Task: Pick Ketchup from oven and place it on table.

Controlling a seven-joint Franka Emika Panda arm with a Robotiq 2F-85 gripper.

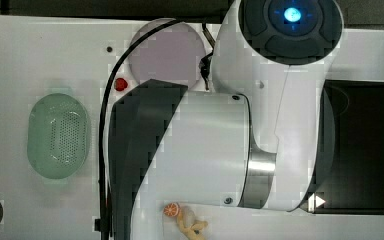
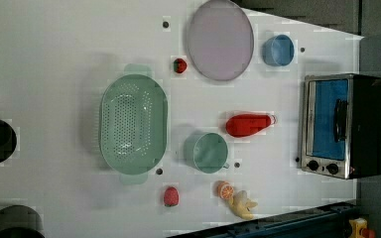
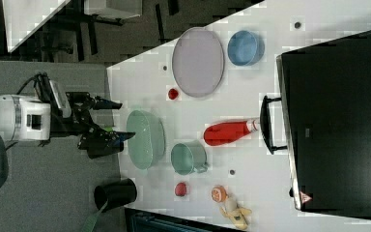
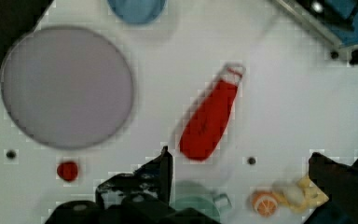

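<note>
Reading the left view from left to right: a green colander (image 2: 133, 124) at 9 o'clock of a green cup (image 2: 206, 152), then the ketchup (image 2: 248, 125) lying on its side on the white surface (image 2: 54, 59), then the oven (image 2: 341, 125) at the left view's right edge with its door shut. The bottle lies apart from the oven, at about 9 o'clock of the glass door, with its cap toward the oven. A lilac plate (image 2: 220, 39) and a blue bowl (image 2: 279, 50) lie near 12 o'clock of the bottle; an orange slice (image 2: 223, 190) sits toward 6 o'clock.

In the right view the pincer (image 3: 118, 120) is spread wide and holds nothing — it hangs high over the surface, above the area around the bottle.

Judged from this layout, the placing step looks complete — the bottle rests outside the oven. What remains is likely only to keep the arm clear of the objects.
</note>
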